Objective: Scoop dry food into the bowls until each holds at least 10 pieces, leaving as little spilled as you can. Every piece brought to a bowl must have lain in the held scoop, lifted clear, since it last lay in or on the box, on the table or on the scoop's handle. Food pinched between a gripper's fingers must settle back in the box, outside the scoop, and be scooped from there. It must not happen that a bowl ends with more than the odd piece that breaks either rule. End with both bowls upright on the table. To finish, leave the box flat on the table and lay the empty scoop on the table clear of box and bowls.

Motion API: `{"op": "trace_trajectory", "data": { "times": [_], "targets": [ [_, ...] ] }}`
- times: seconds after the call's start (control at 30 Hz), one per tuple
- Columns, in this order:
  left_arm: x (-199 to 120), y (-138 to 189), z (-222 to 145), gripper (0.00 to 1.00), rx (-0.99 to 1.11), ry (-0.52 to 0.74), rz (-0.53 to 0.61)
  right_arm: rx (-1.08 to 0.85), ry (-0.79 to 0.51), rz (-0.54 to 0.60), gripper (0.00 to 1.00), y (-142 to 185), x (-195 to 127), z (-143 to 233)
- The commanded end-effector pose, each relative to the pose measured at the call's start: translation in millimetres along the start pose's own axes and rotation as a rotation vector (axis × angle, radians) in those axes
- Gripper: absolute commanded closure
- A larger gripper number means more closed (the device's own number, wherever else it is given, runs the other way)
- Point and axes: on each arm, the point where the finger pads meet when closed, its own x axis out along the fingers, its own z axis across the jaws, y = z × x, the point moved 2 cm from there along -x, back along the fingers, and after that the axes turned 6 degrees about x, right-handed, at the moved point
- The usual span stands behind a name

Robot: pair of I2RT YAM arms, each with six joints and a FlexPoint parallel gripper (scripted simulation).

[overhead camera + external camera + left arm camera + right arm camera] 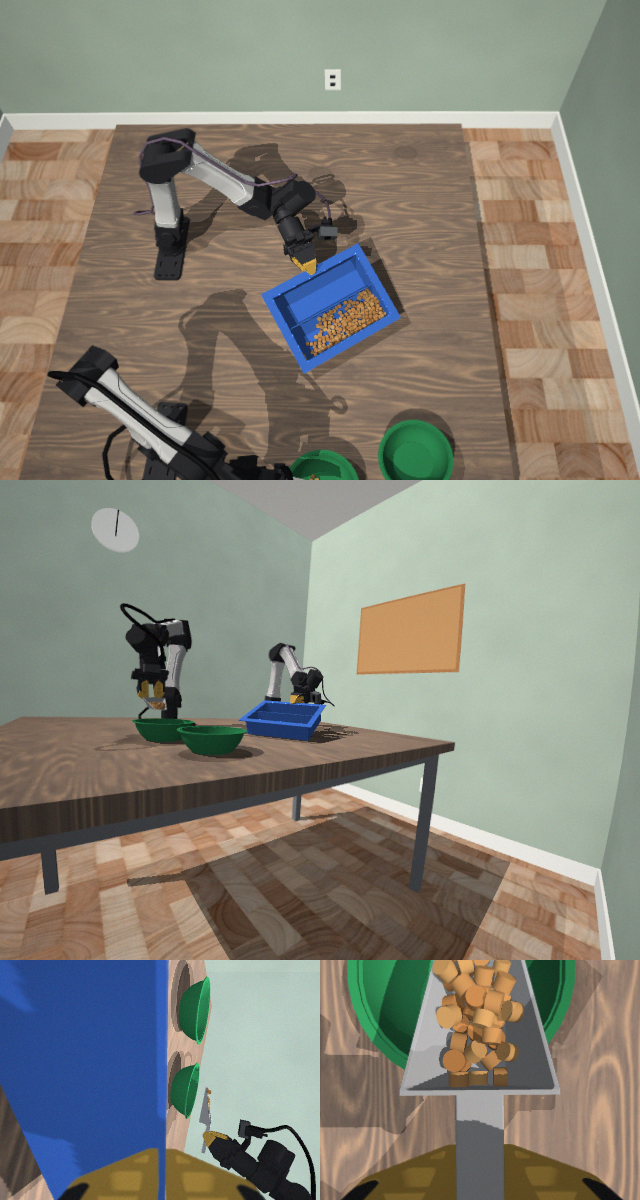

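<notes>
The blue box (377, 284) (279, 730) (100, 1060) seems tipped, with food (351, 320) gathered along the side away from my left gripper (311, 271) (297, 699) (162, 1157). That gripper is shut on the box's rim. My right gripper (151, 689) (480, 1153) is shut on the handle of the grey scoop (420, 1070) (204, 1110). The scoop carries many tan pieces (485, 1017) (157, 700) above one green bowl (338, 462) (162, 731) (183, 1092) (385, 1010). This bowl's contents are partly hidden. The other green bowl (416, 454) (212, 742) (194, 1012) is upright and looks empty.
The two bowls stand close together on the wooden table (439, 361) (336, 753). The box stands between the left arm and the bowls. The right arm reaches in from the lower left in the top view.
</notes>
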Motion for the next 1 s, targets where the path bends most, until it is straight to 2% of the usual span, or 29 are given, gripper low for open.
{"op": "trace_trajectory", "data": {
  "times": [0.0, 0.27, 0.4, 0.6, 0.67, 0.97],
  "targets": [
    [2, 5, 3, 1.00, 0.026, 0.004, 0.011, -0.004, -0.022, -0.081, 1.00, -6, -2, -4],
    [2, 5, 3, 1.00, 0.026, 0.004, 0.011, 0.038, -0.118, -0.135, 1.00, 2, 10, -8],
    [2, 5, 3, 1.00, 0.026, 0.004, 0.011, 0.060, -0.180, -0.197, 1.00, 5, 13, -11],
    [2, 5, 3, 1.00, 0.026, 0.004, 0.011, 0.054, -0.184, -0.206, 1.00, 5, 12, -10],
    [2, 5, 3, 1.00, 0.026, 0.004, 0.011, 0.029, -0.157, -0.246, 1.00, -11, -1, -16],
    [2, 5, 3, 1.00, 0.026, 0.004, 0.011, 0.044, -0.154, -0.222, 1.00, -15, 4, -14]
  ]
}}
